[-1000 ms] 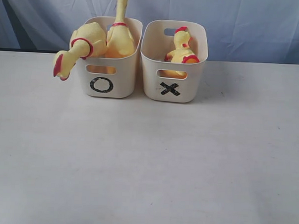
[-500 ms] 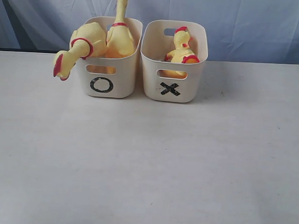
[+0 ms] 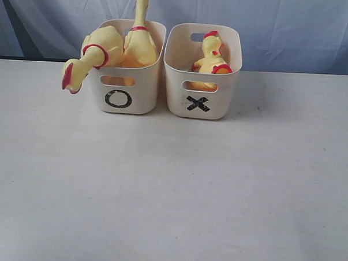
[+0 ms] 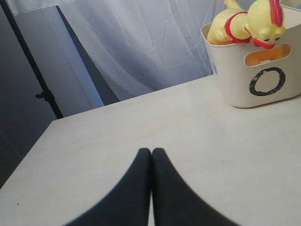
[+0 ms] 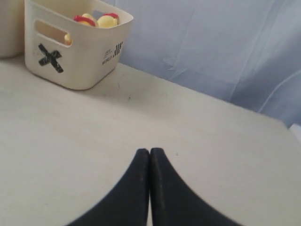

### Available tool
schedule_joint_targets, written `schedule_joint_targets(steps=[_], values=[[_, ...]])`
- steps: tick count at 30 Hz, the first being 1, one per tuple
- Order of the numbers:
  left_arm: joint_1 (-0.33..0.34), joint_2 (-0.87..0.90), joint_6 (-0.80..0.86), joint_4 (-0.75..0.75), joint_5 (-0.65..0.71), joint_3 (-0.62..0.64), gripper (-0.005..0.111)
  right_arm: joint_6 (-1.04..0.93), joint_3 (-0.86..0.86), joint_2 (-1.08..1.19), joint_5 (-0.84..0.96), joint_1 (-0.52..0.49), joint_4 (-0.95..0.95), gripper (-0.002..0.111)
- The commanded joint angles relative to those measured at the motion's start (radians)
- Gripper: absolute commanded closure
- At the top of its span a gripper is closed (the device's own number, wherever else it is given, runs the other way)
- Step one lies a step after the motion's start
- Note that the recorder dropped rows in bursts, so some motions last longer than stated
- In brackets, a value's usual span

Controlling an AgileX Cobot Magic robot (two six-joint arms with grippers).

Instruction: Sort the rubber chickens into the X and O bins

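Exterior view has the two cream tubs side by side at the upper middle of the frame, the O bin [image 3: 142, 97] on the left and the X bin [image 3: 224, 101] just beside it on the right. Both stand on the pale tabletop [image 3: 171, 188] with their black marks turned to the camera, so the sort can be read at a glance. No rubber chicken lies loose on the tabletop; all that show are in the bins. In the O bin the draped chicken [image 3: 90, 56] hangs over the left rim, its head and red comb outside and below the edge. The upright chicken [image 3: 139, 45] stands on end next to it and runs up out of the frame. Both likely sit this way because the toys are longer than the tub is deep. The X bin holds the tucked chicken [image 3: 212, 58], red comb showing just above the rim; whether a second one lies under it cannot be told. In the wrist views the left claw [image 4: 151, 151] and the right claw [image 5: 149, 150] each have their dark fingers pressed together on nothing, high over bare tabletop and well apart from the bins. That fits arms parked after the work, and the sorting looks finished or nearly so.
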Motion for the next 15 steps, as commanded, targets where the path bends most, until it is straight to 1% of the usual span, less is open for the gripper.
schedule_joint_targets(steps=[1,3,15], values=[[0.004,-0.005,0.007,0.004,-0.003,0.002,0.107,0.287,0.004,-0.005,-0.006,-0.006,0.000,0.109],[0.004,-0.005,0.007,0.004,-0.003,0.002,0.107,0.328,0.004,-0.005,-0.006,-0.006,0.000,0.109],[0.004,-0.005,0.007,0.004,-0.001,0.002,0.107,0.326,0.004,-0.005,-0.001,-0.006,0.000,0.109]])
